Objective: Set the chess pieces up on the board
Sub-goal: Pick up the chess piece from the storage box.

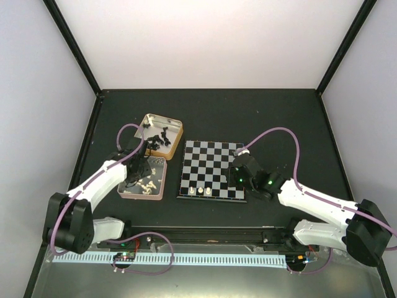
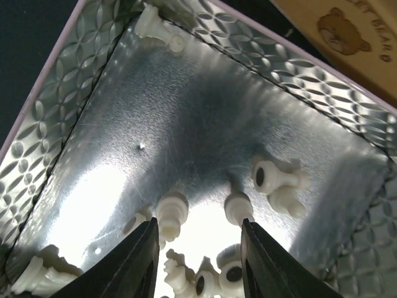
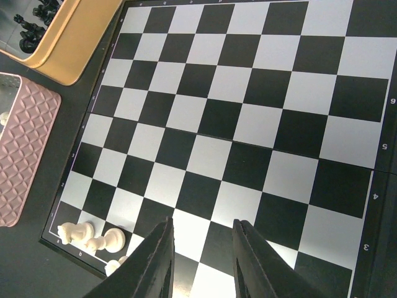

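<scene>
The board (image 1: 214,162) lies mid-table with three cream-white pieces (image 1: 200,190) on its near-left row; they also show in the right wrist view (image 3: 93,238). My left gripper (image 2: 198,239) is open low inside the pink tin (image 1: 159,189), its fingers either side of several lying white pieces (image 2: 211,273); two more white pieces (image 2: 172,214) lie by the fingertips. My right gripper (image 3: 203,233) is open and empty above the board's (image 3: 248,124) near-right squares. Black pieces (image 1: 158,141) lie in the tan tin (image 1: 178,127).
The pink tin's patterned wall (image 2: 49,112) rises close on both sides of my left gripper. The tan tin (image 3: 74,43) and pink tin (image 3: 25,149) lie left of the board. A rail (image 1: 205,233) runs along the near edge.
</scene>
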Available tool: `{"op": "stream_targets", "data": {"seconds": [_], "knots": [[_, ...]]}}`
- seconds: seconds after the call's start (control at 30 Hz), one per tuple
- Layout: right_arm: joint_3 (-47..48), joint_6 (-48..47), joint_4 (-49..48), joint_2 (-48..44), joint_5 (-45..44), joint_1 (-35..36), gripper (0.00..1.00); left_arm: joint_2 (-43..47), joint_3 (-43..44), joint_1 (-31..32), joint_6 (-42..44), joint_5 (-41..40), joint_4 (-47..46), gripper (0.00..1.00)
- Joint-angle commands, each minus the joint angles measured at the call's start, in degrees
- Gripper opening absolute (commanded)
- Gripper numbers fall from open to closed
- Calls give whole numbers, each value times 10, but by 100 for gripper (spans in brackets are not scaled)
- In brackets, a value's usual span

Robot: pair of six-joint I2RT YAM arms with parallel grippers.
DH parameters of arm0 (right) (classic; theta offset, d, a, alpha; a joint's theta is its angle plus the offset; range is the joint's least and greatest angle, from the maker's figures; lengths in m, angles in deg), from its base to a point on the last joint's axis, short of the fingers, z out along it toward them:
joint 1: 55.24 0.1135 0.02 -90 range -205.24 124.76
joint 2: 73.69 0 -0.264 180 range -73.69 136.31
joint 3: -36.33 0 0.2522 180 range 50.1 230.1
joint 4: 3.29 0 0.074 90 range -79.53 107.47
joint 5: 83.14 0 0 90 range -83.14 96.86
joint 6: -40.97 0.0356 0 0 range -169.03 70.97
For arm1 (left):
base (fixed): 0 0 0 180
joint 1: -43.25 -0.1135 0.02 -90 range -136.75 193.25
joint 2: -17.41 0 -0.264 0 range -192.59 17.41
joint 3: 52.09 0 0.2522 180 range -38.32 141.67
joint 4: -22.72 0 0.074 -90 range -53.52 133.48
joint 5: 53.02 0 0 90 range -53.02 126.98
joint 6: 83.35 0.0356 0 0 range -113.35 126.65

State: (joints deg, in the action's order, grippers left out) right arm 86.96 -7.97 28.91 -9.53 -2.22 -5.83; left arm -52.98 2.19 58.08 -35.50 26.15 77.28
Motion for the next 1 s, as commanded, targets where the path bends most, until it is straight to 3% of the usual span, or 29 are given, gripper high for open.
{"op": "stream_targets", "data": {"seconds": [0.0, 0.37, 0.6, 0.97], "knots": [[1, 1, -6, 5, -12, -1, 27, -26, -6, -21, 16, 7, -31, 37], [2, 1, -5, 6, -14, -2, 27, -60, -16, -41, 26, 15, -53, 26], [3, 1, -4, 4, -14, -2, 26, -55, -19, -42, 38, 31, -54, 8], [3, 3, -7, -2, -17, -1, 26, 38, -2, -35, 58, 76, 1, 8]]}}
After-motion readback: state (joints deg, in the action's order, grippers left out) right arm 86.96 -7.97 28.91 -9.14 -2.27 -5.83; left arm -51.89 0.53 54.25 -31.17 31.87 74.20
